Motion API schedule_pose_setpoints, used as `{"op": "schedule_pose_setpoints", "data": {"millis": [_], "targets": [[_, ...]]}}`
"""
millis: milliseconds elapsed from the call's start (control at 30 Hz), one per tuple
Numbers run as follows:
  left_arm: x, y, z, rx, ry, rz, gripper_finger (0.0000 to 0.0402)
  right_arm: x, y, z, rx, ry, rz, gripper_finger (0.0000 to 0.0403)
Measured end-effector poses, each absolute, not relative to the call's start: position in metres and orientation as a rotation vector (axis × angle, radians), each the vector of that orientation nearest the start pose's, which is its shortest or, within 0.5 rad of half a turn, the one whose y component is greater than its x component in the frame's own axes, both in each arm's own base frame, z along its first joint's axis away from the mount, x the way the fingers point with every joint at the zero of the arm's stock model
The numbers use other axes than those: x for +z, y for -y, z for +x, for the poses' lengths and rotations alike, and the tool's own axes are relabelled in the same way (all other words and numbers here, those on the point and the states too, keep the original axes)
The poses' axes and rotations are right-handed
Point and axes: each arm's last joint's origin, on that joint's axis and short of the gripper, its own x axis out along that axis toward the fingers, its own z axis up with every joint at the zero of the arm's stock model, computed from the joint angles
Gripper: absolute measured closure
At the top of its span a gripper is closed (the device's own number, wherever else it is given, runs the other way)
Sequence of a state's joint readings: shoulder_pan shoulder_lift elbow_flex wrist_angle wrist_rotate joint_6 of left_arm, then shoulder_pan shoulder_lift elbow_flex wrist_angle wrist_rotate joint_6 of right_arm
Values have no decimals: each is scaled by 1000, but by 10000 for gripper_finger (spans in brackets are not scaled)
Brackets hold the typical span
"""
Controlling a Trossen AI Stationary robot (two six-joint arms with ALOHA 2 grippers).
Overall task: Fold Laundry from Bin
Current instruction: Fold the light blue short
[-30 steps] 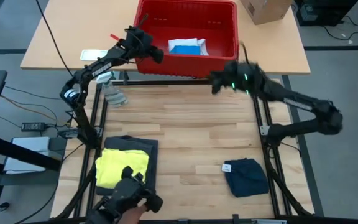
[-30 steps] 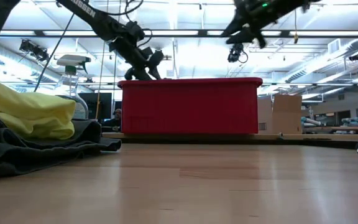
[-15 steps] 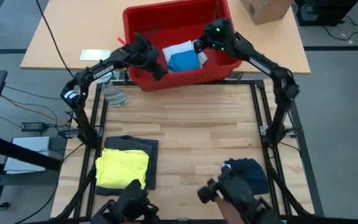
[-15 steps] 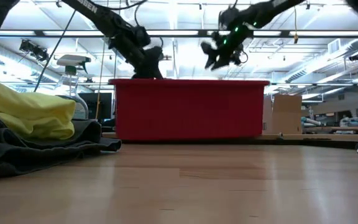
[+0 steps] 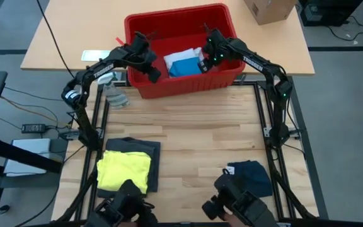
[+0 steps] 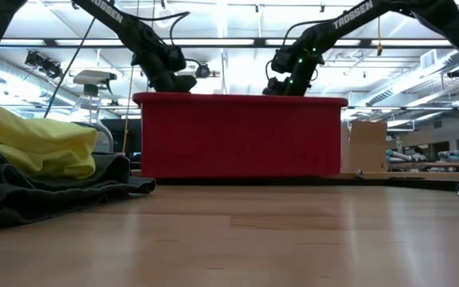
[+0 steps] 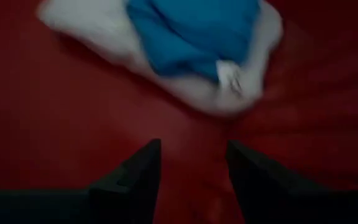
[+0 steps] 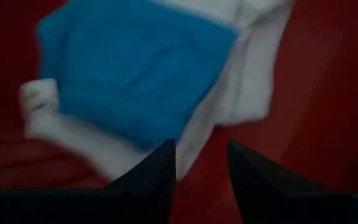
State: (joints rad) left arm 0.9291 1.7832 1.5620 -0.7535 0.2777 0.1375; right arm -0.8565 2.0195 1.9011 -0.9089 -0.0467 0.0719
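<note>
Left wrist view: the left gripper point(image 7: 191, 180) hangs inside the bin point(image 7: 55, 112), its two dark fingers parted with bare red floor showing between them and nothing held; ahead of the tips lies a white garment point(image 7: 98, 31) with a blue garment point(image 7: 191, 31) on top. The right wrist view gives the same from the other side: the right gripper point(image 8: 201, 171) has its fingers parted and empty, their tips just over the edge of the white garment point(image 8: 247, 81), the blue garment point(image 8: 135, 81) beyond. From above, the left gripper point(image 5: 151, 68) is inside the bin point(image 5: 175, 12) near its left wall, the right gripper point(image 5: 204, 62) near its right wall, and the blue garment point(image 5: 183, 67) and white garment point(image 5: 176, 57) lie between them. The bin straddles the table's point(image 5: 188, 139) far edge, slightly turned. Near the front left corner a yellow garment point(image 5: 123, 170) lies folded on a dark grey garment point(image 5: 140, 146). Toward the front right corner sits a dark blue garment point(image 5: 251, 178). A clear spray bottle stands beside the table's far left corner. A cardboard box point(image 5: 266, 9) stands on the far counter, right of the bin.
</note>
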Motion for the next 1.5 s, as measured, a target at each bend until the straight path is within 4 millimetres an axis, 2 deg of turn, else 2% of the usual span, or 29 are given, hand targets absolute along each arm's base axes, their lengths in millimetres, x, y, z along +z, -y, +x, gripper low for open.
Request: {"op": "schedule_pose_setpoints", "data": {"millis": [133,233,433,567,667,833,900,1100,1367,1500], "targets": [[296,-310,241,591,-728,-384,216,292,315,287,-559,-918,640,253],[305,-317,246,605,-614,-307,216,294,316,290,-469,-859,641,253],[319,-324,252,618,-473,-200,216,315,349,296,-652,-616,278,251],[322,-327,252,658,-447,-170,216,324,370,293,-686,-473,144,251],[320,-329,253,688,-454,-165,216,309,384,290,-662,-465,154,251],[298,-339,262,685,-481,-196,216,255,408,287,-616,-554,263,251],[287,-344,268,682,-484,-198,216,240,413,286,-582,-571,298,251],[251,-354,286,666,-508,-243,216,215,412,284,-476,-652,407,251],[202,-360,295,599,-617,-321,218,194,403,290,-419,-784,361,251],[196,-359,296,588,-643,-340,228,170,406,296,-430,-825,369,261]]}}
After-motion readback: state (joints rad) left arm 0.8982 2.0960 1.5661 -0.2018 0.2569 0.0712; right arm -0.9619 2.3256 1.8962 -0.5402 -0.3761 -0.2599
